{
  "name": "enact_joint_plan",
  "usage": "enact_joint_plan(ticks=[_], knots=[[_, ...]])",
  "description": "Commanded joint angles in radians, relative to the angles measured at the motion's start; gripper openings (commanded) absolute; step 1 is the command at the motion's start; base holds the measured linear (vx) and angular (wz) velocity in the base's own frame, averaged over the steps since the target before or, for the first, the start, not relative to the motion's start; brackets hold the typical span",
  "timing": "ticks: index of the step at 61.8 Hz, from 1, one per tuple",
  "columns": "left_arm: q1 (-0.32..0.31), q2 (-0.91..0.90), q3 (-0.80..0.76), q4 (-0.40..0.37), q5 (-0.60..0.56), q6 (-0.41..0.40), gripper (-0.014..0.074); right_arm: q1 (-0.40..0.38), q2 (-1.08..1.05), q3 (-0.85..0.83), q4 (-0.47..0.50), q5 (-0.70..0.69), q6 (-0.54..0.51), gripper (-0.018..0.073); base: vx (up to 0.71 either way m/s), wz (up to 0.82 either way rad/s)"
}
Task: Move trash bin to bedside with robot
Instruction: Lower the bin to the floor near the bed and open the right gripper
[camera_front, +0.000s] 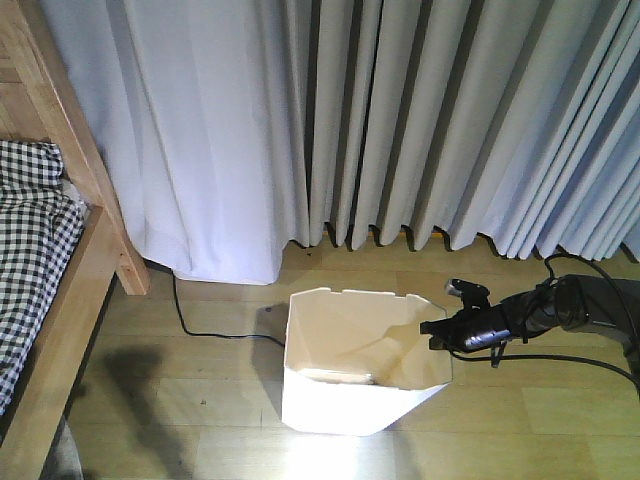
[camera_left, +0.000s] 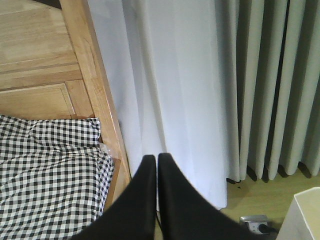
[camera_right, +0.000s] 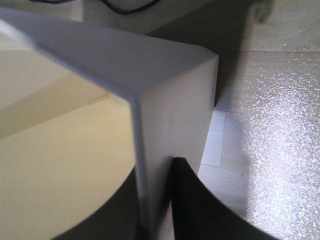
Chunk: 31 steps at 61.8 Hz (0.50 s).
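Our right pincer (camera_right: 154, 200) grips the rim of the white angular plastic trash bin (camera_front: 340, 405), which stands on the wood floor (camera_front: 200, 390), well apart from the gingham-covered wooden bedside (camera_front: 60, 330). Our left pincer (camera_left: 156, 164) is clenched.

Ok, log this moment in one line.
right gripper: jaws clamped on trash bin wall | left gripper: jaws shut, empty | trash bin on floor, apart from bed frame

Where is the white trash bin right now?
In the front view the trash bin stands on the floor before the curtains, to the right of the bed frame, with the right gripper clamped on its right rim.
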Motion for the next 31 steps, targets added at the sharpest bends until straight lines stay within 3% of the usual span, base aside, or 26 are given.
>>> enact_joint_plan(ticks=[1,31], knots=[[-0.006,-0.010,0.029,-0.004,-0.073,-0.008,-0.0006,-0.002,-0.069,-0.032,0.078,0.145,0.012,0.0052,0.00,0.00],[-0.006,-0.010,0.029,-0.004,-0.073,-0.008,-0.0006,-0.003,-0.068,-0.038,0.052,0.145,0.010,0.0293,0.00,0.00]])
